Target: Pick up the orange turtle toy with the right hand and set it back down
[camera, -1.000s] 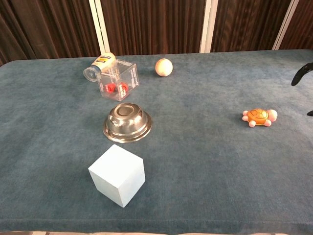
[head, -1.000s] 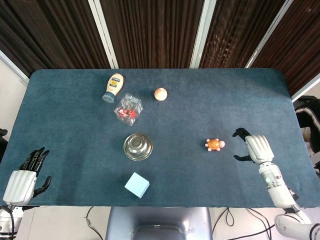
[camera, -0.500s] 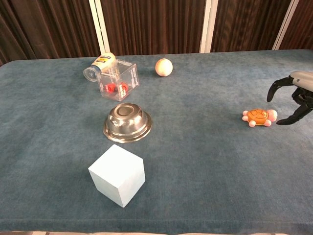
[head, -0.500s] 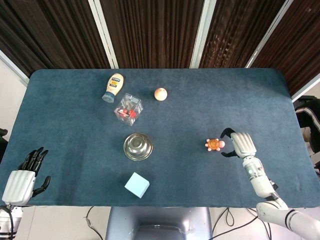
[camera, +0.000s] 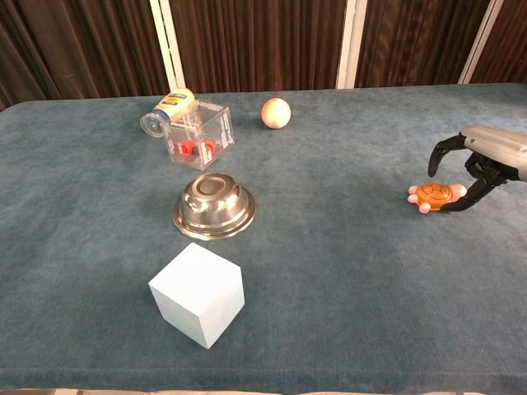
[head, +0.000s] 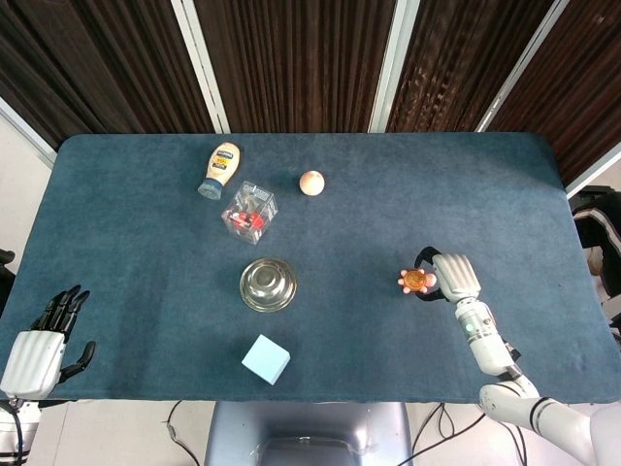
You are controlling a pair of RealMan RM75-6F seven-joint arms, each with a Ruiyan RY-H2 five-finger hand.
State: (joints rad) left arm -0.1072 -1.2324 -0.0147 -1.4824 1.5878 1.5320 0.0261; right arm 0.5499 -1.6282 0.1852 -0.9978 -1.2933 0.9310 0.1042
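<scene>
The orange turtle toy (head: 416, 281) (camera: 434, 196) lies on the blue table, right of centre. My right hand (head: 448, 276) (camera: 478, 156) arches over it from the right, with dark fingers curved down on both sides of the shell. The fingers stay apart, and I cannot see them pressing the toy, which still rests on the cloth. My left hand (head: 39, 351) is over the table's front left corner with its fingers spread and nothing in it; only the head view shows it.
An upturned steel bowl (head: 268, 283) sits mid-table with a light blue cube (head: 266, 359) in front of it. Further back lie a clear box with red pieces (head: 249, 211), a mayonnaise bottle (head: 220, 167) and a peach-coloured ball (head: 311, 182).
My right hand has moved left from the table's right side and now cups around the turtle. The turtle and my left hand have barely shifted.
</scene>
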